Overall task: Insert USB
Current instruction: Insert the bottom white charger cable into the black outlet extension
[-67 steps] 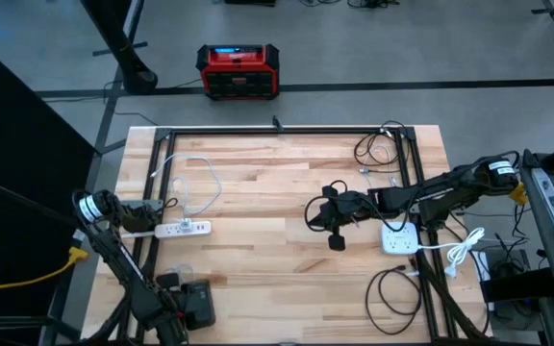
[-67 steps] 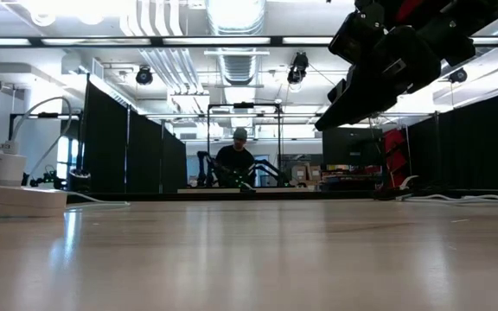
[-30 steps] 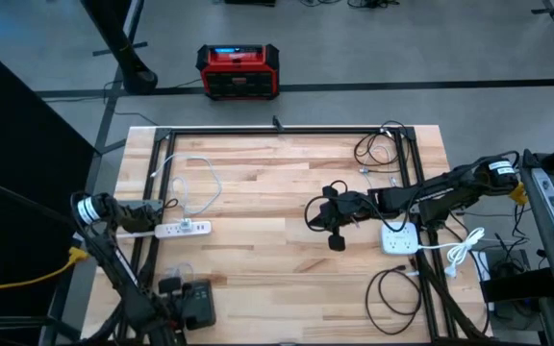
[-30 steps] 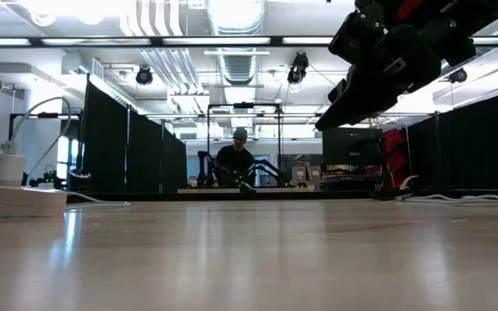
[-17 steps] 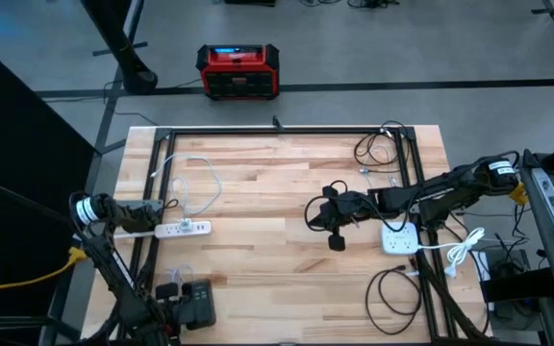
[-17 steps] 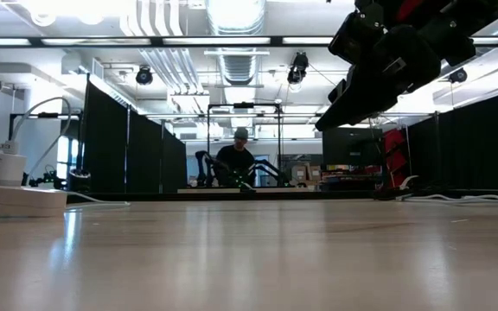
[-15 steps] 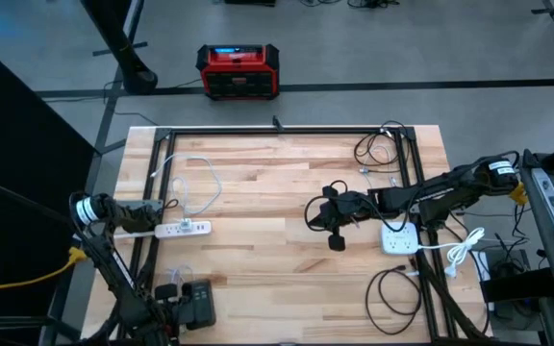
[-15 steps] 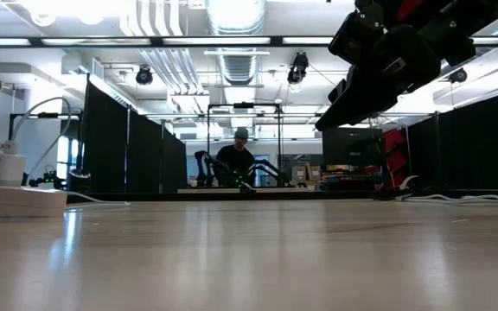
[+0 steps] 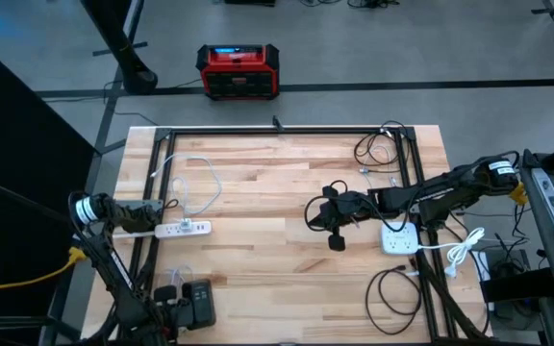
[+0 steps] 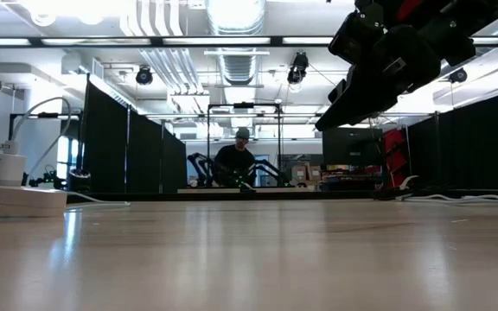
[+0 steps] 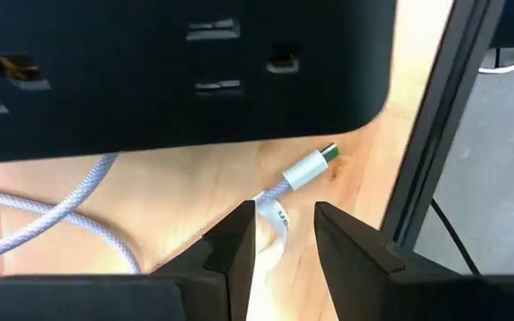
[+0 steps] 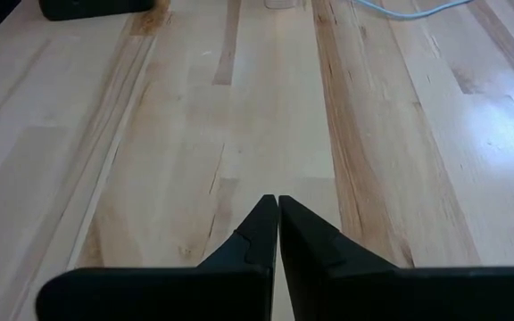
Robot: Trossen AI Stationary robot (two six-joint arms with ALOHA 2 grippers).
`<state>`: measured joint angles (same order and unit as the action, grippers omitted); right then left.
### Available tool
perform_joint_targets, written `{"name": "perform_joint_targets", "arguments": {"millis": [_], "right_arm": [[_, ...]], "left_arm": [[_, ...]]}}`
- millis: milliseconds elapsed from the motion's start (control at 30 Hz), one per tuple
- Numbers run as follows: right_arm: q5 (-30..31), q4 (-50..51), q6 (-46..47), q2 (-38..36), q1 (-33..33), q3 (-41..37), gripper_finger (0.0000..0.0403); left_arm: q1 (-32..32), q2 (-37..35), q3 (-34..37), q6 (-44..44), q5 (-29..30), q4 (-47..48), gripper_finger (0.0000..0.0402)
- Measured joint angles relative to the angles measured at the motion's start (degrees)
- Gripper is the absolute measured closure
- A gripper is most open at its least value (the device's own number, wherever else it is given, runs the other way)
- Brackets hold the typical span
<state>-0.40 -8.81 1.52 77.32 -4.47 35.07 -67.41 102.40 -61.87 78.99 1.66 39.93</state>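
Note:
A lavender braided USB cable [image 11: 34, 218] lies on the wood, and its silver plug [image 11: 309, 168] with a green tip points at the table's frame rail. A black power strip [image 11: 177, 71] fills the upper part of the left wrist view and sits at the near left corner [image 9: 198, 306]. My left gripper [image 11: 279, 214] is open and low over the cable, one finger on each side just behind the plug. I cannot tell whether they touch it. My right gripper [image 12: 277, 223] is shut and hovers above the table's middle [image 9: 314, 215].
A white power strip [image 9: 179, 229] with its white cord lies at the left edge, and it shows in the low view too [image 10: 11, 197]. A white adapter [image 9: 397, 238] and black cable coils [image 9: 392, 288] lie at the right. Black frame rails [image 11: 431, 125] border the table. A person [image 10: 240, 160] sits far behind.
My left gripper has crept a little toward the table's near edge beside the black power strip. My right arm has kept still.

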Motion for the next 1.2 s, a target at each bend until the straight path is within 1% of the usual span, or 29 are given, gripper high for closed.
{"name": "perform_joint_targets", "arguments": {"millis": [367,433,567,600,733,967,1100,1200], "right_arm": [[0.0,0.0,0.0,0.0,0.0,0.0,0.0403],[0.0,0.0,0.0,0.0,0.0,0.0,0.0403],[0.0,0.0,0.0,0.0,0.0,0.0,0.0403],[0.0,0.0,0.0,0.0,-0.1,0.0,0.0403],[0.0,0.0,0.0,0.0,-0.3,0.0,0.0403],[0.0,0.0,0.0,0.0,-0.5,0.0,0.0403],[0.0,0.0,0.0,0.0,-0.5,0.0,0.0403],[0.0,-0.1,0.0,0.0,-0.5,0.0,0.0403]], "left_arm": [[-0.3,3.0,-0.1,-0.4,0.9,-0.3,0.0301],[-0.3,3.0,-0.1,0.1,0.9,-0.1,0.0318],[-0.3,3.1,0.0,1.2,0.9,-0.2,0.0383],[-0.3,3.0,0.0,1.7,0.9,-0.2,0.0391],[-0.3,1.8,0.1,6.0,0.9,0.3,0.0400],[-0.3,-2.6,-1.6,18.6,0.5,6.8,0.0401],[-0.3,-3.7,-5.7,20.7,0.6,13.3,0.0401],[-0.3,-3.8,-11.1,20.8,0.7,22.4,0.0401]]}}
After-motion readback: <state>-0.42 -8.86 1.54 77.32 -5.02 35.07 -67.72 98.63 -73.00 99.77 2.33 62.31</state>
